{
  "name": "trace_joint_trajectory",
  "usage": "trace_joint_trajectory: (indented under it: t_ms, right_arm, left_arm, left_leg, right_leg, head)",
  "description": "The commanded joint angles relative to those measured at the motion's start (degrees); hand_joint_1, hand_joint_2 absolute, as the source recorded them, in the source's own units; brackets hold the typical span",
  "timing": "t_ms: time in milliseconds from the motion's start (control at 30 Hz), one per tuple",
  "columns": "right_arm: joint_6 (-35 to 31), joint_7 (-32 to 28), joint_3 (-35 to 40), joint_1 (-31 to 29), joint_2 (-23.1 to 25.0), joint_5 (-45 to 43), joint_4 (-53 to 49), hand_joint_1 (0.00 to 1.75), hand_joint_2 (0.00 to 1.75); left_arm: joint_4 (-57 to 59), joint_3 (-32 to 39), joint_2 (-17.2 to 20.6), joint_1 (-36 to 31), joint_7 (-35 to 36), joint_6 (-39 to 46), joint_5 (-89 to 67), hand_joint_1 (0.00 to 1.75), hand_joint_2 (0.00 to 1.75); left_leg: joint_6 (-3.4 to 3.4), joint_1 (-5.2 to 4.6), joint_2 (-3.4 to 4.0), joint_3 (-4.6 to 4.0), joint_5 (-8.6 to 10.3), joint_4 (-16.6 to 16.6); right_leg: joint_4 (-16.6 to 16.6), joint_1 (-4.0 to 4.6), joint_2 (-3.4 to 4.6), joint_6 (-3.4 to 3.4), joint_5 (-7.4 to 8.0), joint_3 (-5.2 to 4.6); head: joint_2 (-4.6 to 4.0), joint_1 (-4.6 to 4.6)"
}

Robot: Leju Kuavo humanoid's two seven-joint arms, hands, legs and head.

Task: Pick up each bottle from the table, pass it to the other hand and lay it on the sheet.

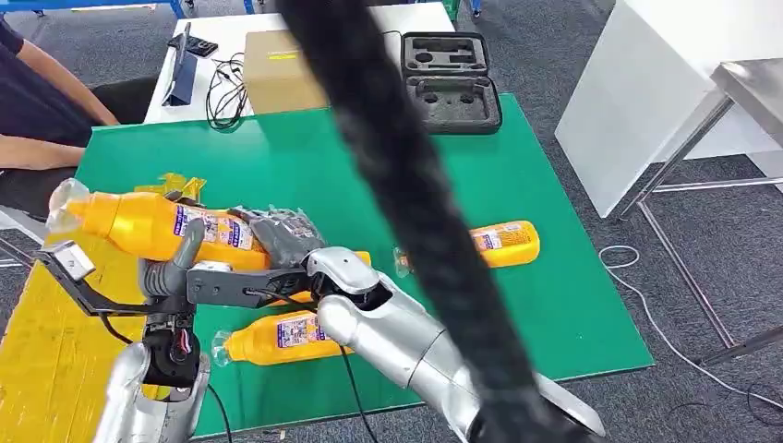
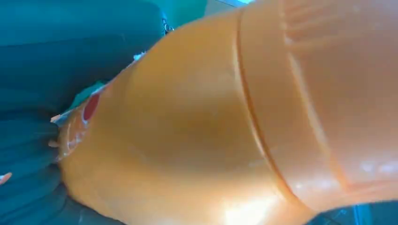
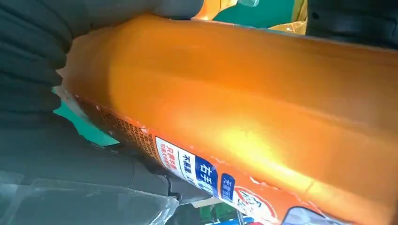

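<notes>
Orange bottle [image 1: 152, 226] held lengthwise above the table's left edge, both my hands on it, probably mid-handover toward the yellow sheet [image 1: 46, 341]. Head view: right hand [image 1: 277, 242] wraps the base; left hand [image 1: 180, 268] thumb up against the body. Left wrist view: bottle pressed close. Right wrist view: dark fingers [image 3: 33, 47] closed round it.

At left of the frame, the right hand [image 1: 277, 238] and left hand [image 1: 175, 268] both grip one orange bottle [image 1: 138, 224] above the green mat [image 1: 305, 157]; three more bottles [image 1: 277, 337] lie lower centre and right.
</notes>
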Motion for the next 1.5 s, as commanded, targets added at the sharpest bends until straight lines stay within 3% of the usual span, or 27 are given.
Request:
trace_joint_trajectory:
  t_ms: [33, 233, 400, 433, 467, 500, 667, 1000, 1133, 1333, 1500]
  right_arm:
    - [1.5, -2.6, 4.0, 1.6, -0.7, 1.3, 4.0, 1.75, 1.75]
    - [0.1, -2.6, -2.1, 1.1, -0.8, 2.5, 5.6, 1.75, 1.75]
    - [0.3, -2.7, -2.4, 0.9, -1.2, 2.3, 5.6, 1.75, 1.75]
    - [-1.0, -2.9, -4.0, 1.2, -1.3, 3.2, 5.0, 1.47, 1.75]
    - [-0.3, -3.7, -7.0, 1.6, -1.6, 2.3, 4.3, 0.0, 1.75]
    - [1.4, -4.3, -10.0, 1.4, -2.3, -0.3, 4.1, 0.0, 0.0]
    - [4.2, -10.1, -21.7, 1.3, -8.4, -6.9, -3.5, 0.0, 0.0]
    - [6.9, -11.4, -28.4, 5.0, -10.1, -10.2, -13.4, 0.0, 0.0]
    - [8.3, -11.6, -29.2, 6.4, -11.4, -11.3, -15.8, 0.0, 0.0]
    - [8.4, -12.7, -28.9, 9.0, -12.3, -12.6, -18.0, 0.0, 0.0]
    - [8.4, -12.7, -28.9, 9.0, -12.4, -12.7, -18.3, 0.0, 0.0]
  left_arm:
    - [2.2, 1.1, -1.6, -5.9, 0.2, 0.4, 1.2, 1.75, 1.75]
    - [1.0, 2.7, -1.4, -5.2, -0.1, 1.8, 0.4, 1.75, 1.75]
    - [1.0, 2.8, -1.3, -5.2, -0.1, 1.8, 0.5, 1.75, 1.75]
    - [0.7, 3.1, -1.2, -5.1, -0.3, 2.6, -0.2, 1.75, 1.75]
    - [0.7, 3.1, -0.9, -5.2, -0.4, 2.9, -0.4, 1.75, 1.75]
    - [0.8, 3.4, -0.6, -5.3, -0.6, 3.7, -0.8, 1.75, 1.75]
    - [1.4, 5.4, 1.2, -5.4, -2.2, 8.5, -4.4, 1.75, 1.75]
    - [0.1, 8.8, 2.8, -3.3, -2.6, 10.1, -2.8, 1.75, 1.75]
    - [0.8, 8.6, 3.9, -2.9, -3.6, 10.5, -3.9, 1.75, 1.75]
    - [3.3, 5.5, 8.0, -6.9, -7.0, 24.9, -23.3, 1.75, 1.75]
    - [3.7, 5.8, 8.3, -7.2, -6.9, 24.9, -23.3, 1.75, 1.75]
  left_leg:
    - [-0.16, 0.11, -0.23, 0.15, -0.03, 0.0]
    - [-0.15, 0.1, -0.21, 0.12, -0.02, 0.0]
    - [-0.14, 0.09, -0.18, 0.11, -0.02, 0.0]
    - [-0.23, 0.15, -0.24, 0.23, -0.09, 0.0]
    - [-0.16, 0.1, -0.19, 0.12, -0.03, 0.0]
    - [-0.22, 0.15, -0.26, 0.19, -0.08, 0.0]
    - [-0.22, 0.13, -0.32, 0.2, -0.06, 0.1]
    - [-0.14, 0.05, -0.16, 0.07, -0.03, 0.0]
    - [-0.19, 0.07, -0.15, 0.18, -0.08, 0.0]
    - [-0.22, 0.12, -0.23, 0.16, -0.09, 0.1]
    - [-0.15, 0.06, -0.19, 0.09, -0.02, 0.0]
  right_leg:
    - [-0.1, 0.11, -0.32, -0.03, -0.09, 0.26]
    - [-0.1, 0.1, -0.29, -0.02, -0.07, 0.21]
    - [-0.1, 0.09, -0.27, -0.02, -0.07, 0.2]
    - [0.0, 0.15, -0.37, -0.03, -0.14, 0.35]
    - [0.0, 0.1, -0.28, -0.02, -0.08, 0.21]
    - [0.0, 0.15, -0.39, -0.03, -0.14, 0.33]
    - [0.0, 0.14, -0.45, -0.02, -0.14, 0.36]
    - [0.0, 0.02, -0.25, -0.01, -0.05, 0.16]
    - [0.0, 0.03, -0.26, -0.02, -0.1, 0.28]
    - [0.0, 0.12, -0.35, -0.04, -0.12, 0.28]
    - [0.0, 0.06, -0.28, -0.02, -0.07, 0.17]
  head:
    - [0.0, 0.0]
    - [0.0, 0.0]
    - [0.0, 0.02]
    - [0.0, 0.0]
    - [0.0, 0.0]
    - [0.0, 0.0]
    - [0.0, 0.0]
    - [0.0, 0.0]
    - [0.0, 0.02]
    - [0.0, 0.0]
    - [0.0, 0.0]
